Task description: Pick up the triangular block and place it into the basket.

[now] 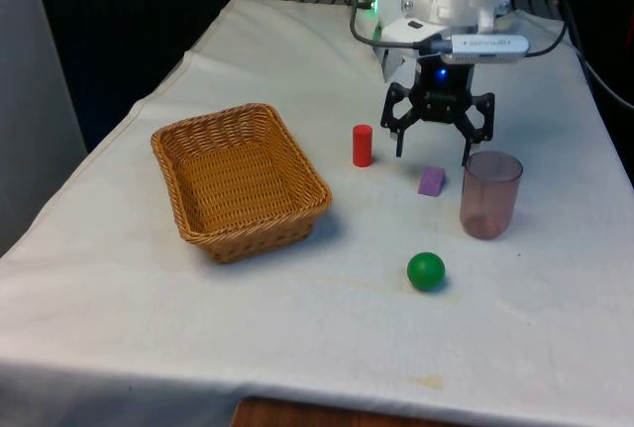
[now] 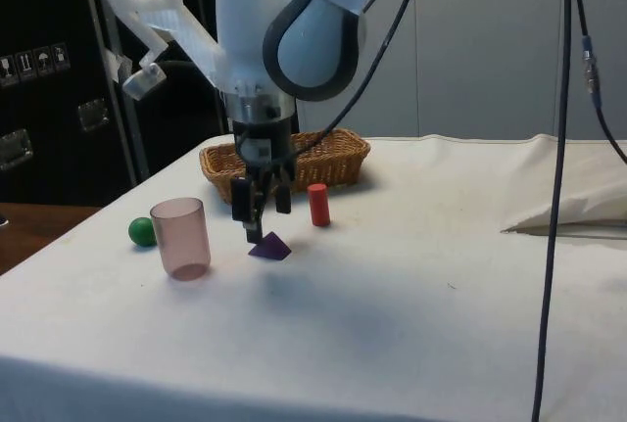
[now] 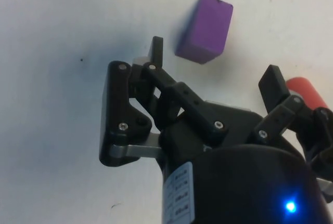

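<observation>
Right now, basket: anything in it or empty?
Empty. The front view looks into the basket and shows bare wicker. The purple triangular block lies on the cloth beneath the open claw.

The front camera looked across the desk point(image 1: 297, 348); the side camera faced dark cabinets; the wrist camera hung close above the purple triangular block point(image 3: 204, 28), shared by all.

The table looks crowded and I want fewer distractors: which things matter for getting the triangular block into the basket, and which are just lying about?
Needed:
purple triangular block
wicker basket
gripper, open above the block

Lying about:
red cylinder
pink cup
green ball
</observation>
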Available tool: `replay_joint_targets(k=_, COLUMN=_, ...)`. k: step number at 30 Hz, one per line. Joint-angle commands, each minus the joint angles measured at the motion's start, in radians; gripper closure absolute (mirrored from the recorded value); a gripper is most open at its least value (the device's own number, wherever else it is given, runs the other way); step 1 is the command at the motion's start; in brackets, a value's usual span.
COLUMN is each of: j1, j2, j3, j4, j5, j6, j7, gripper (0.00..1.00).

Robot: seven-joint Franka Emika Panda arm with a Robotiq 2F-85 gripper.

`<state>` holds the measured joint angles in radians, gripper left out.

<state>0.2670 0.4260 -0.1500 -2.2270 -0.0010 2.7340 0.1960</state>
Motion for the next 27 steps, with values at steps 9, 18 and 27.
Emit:
replay_joint_targets(k=9, j1=-0.001, j2=0.039, j3=0.004, j4=0.014, j5=0.003, j6=0.038, j7=0.000, gripper=0.00)
replay_joint_targets(k=18, j1=-0.002, j2=0.080, j3=0.002, j4=0.044, j5=0.003, j6=0.052, j7=0.001, gripper=0.01)
replay_joint_targets(k=27, j1=-0.002, j2=0.091, j3=0.002, j4=0.053, j5=0.003, j6=0.055, j7=0.001, gripper=0.47)
